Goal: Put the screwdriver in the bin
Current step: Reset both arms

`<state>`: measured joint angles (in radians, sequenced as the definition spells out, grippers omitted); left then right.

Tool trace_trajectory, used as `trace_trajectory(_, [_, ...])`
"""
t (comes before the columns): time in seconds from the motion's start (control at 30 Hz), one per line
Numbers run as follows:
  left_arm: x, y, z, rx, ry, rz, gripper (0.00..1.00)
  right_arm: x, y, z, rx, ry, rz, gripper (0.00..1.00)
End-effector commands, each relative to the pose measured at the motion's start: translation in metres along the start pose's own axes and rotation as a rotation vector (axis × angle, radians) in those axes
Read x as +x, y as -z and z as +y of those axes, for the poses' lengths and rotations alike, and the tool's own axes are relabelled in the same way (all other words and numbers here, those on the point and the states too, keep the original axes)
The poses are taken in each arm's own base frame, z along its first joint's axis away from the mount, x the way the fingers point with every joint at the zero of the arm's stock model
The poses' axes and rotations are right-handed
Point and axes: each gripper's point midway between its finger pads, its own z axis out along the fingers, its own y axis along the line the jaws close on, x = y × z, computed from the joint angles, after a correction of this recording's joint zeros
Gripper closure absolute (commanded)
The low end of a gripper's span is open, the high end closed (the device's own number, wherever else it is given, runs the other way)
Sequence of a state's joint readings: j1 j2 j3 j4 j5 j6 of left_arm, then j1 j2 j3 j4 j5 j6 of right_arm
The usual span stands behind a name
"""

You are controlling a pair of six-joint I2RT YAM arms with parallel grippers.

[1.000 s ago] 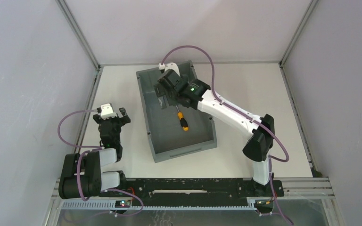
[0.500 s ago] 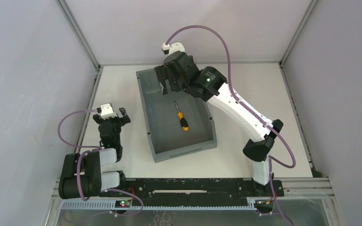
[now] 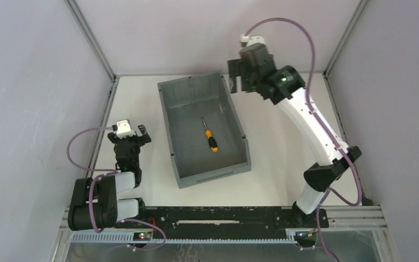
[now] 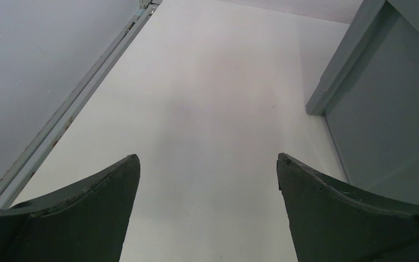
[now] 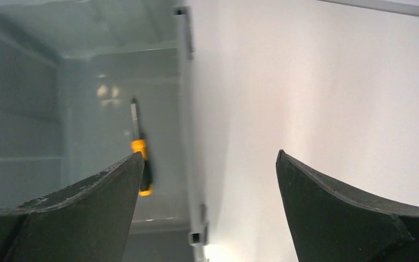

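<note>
- Overhead, the screwdriver (image 3: 211, 135) lies flat on the floor of the bin (image 3: 193, 154); my left wrist view shows only the bin's outside.
- My right fingers (image 3: 239, 82), spread and empty, hang past its far right corner, well apart from the screwdriver.
- My left fingers (image 3: 132, 132) are spread, empty.

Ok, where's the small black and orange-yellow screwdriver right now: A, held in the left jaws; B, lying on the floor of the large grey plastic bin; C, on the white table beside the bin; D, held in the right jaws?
B: the small black and orange-yellow screwdriver lies loose on the floor of the large grey rectangular plastic bin.
</note>
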<state>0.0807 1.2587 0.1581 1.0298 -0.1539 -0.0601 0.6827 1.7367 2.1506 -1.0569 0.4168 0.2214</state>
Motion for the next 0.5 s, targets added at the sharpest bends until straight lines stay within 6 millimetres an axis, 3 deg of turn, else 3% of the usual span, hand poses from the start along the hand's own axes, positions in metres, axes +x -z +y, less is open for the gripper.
trace_trajectory(0.0, [-0.021, -0.007, -0.002, -0.001, -0.014, -0.06, 0.0, -0.016, 0.019, -0.06, 0.066, -0.057, -0.06, 0.0])
trace_trajectory(0.23, [-0.02, -0.007, -0.002, 0.0, -0.013, -0.059, 0.0, -0.005, 0.022, -0.142, 0.17, -0.143, -0.048, 0.0])
trace_trajectory(0.47, [-0.021, -0.007, -0.002, 0.0, -0.012, -0.06, 0.0, 0.013, 0.017, -0.205, 0.237, -0.214, -0.029, 0.0])
